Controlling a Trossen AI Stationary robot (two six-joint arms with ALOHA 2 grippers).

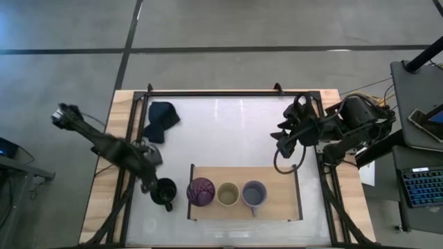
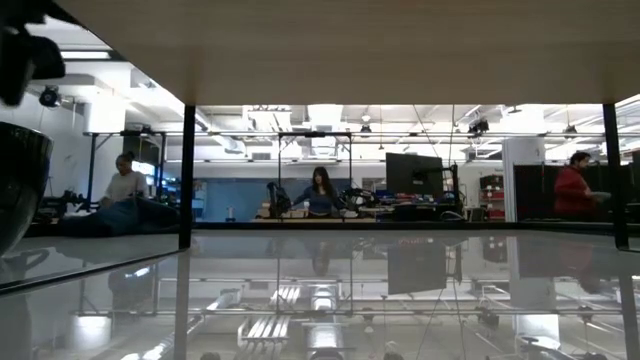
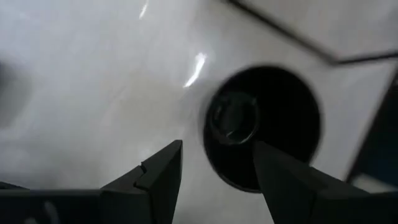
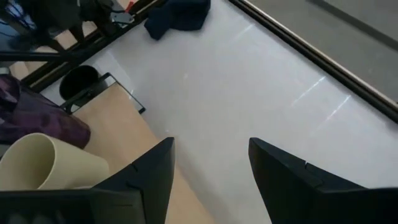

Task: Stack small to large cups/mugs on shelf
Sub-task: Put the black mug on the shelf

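Left end effector (image 3: 214, 177) fingers parted, just above black mug (image 3: 264, 127) beside shelf (image 1: 277, 200), right end effector (image 4: 208, 168) open

Grey concrete floor (image 1: 228, 24) crossed by dark seams, open workshop beyond the table, bright ceiling lights (image 2: 325, 115), a dark monitor (image 2: 414, 175), seated people at distant benches (image 2: 320, 190).

In the low view the black mug (image 2: 20, 185) is cut off at the frame's edge, left of the shelf's (image 2: 350, 45) black rail. The left wrist view shows it blurred, its handle not discernible. In the right wrist view the purple tumbler (image 4: 37, 118) and yellow cup (image 4: 53, 163) are cropped beside the shelf's corner.
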